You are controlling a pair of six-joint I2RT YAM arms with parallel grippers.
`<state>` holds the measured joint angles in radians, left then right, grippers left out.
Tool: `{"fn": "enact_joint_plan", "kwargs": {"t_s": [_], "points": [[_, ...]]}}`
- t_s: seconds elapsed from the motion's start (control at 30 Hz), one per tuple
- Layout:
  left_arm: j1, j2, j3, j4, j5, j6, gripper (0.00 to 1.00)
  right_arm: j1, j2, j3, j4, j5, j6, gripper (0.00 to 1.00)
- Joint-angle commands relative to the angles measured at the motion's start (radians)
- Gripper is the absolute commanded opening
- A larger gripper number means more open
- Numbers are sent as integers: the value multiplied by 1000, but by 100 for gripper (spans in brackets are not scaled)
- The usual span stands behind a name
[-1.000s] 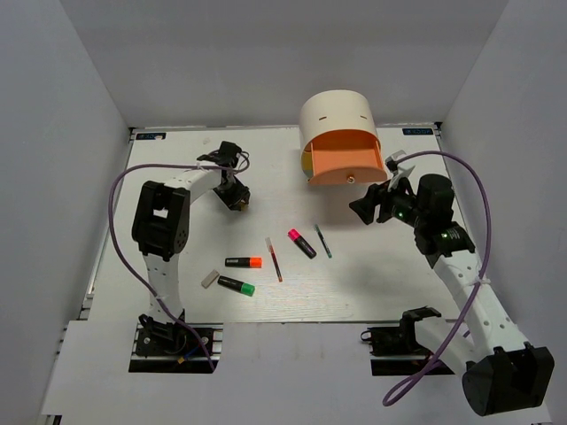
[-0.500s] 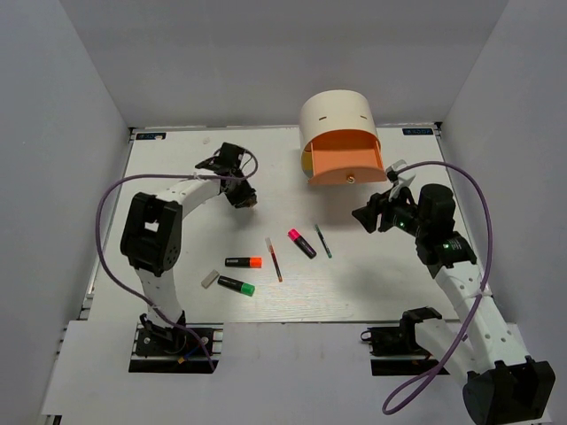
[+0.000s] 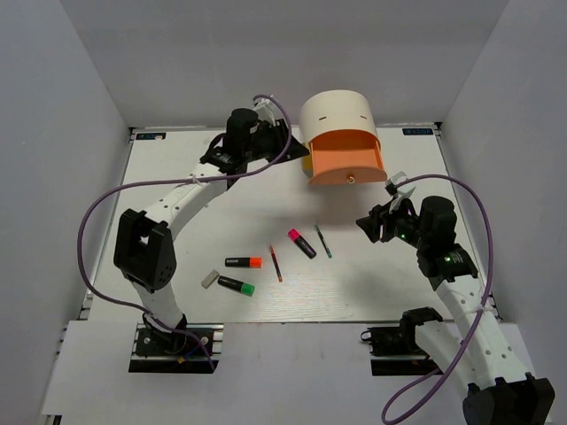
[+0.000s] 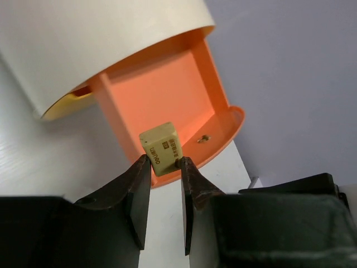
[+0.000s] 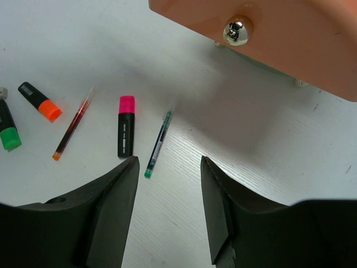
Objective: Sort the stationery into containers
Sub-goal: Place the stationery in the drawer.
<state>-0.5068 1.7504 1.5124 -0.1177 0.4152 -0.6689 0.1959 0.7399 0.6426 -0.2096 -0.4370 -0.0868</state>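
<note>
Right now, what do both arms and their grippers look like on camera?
The left arm and right arm have white links, black joints, and a looping purple cable each. The left gripper and right gripper have matte black wedge-shaped fingers. Green lights glow near the right wrist.

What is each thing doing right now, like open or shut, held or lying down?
Orange-pink plastic drawer: pulled open.
Left gripper: shut on the small tan eraser.
Right gripper: open, empty.
Pink-capped black highlighter: capped, lying flat.
Thin green pen: lying flat.
</note>
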Motion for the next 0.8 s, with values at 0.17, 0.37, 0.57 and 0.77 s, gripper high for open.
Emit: {"fn": "enact_joint_plan", "kwargs": {"t_s": [0.17,0.37,0.57,0.77], "points": [[-78,162,235,76,111,35,12,-4,-17,-17,24,23,-28,55],[-108,274,422,-23,70,55,50,-4,-25,-24,30,27,-22,58],[-118,247,431,-24,-33,55,81,-4,-28,-37,39,27,-22,59],[-108,109,372,-14,-145,65,80,-4,-24,-37,45,23,-24,59]]}}
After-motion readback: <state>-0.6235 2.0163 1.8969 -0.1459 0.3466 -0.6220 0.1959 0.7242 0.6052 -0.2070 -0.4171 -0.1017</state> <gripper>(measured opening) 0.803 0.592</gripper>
